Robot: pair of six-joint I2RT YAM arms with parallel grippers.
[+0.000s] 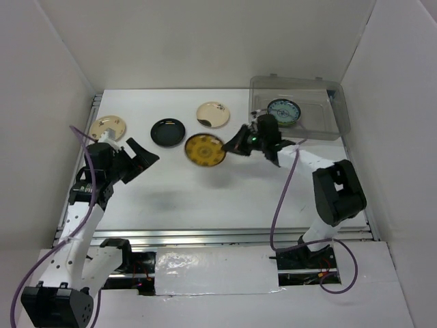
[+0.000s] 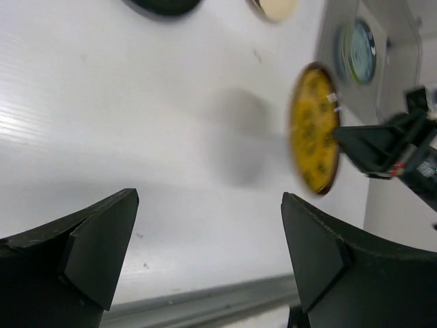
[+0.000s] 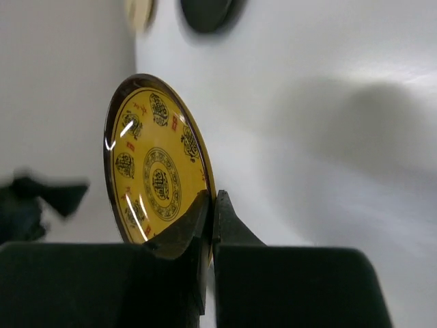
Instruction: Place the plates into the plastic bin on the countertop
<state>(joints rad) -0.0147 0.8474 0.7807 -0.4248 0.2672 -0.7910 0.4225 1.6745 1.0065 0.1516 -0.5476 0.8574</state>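
The left tool [image 2: 208, 219] gapes empty while the right tool [image 2: 341, 139] pinches the mustard plate [image 2: 311, 130].

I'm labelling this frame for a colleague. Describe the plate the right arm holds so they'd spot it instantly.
Find the clear plastic bin at far right. Left of it, the right end effector grips a plate. It alone is mustard yellow with dark medallions.

Mustard plate [image 3: 147, 164] dark medallions, red marks; black plate [image 1: 168, 132]; teal plate [image 1: 283, 111]
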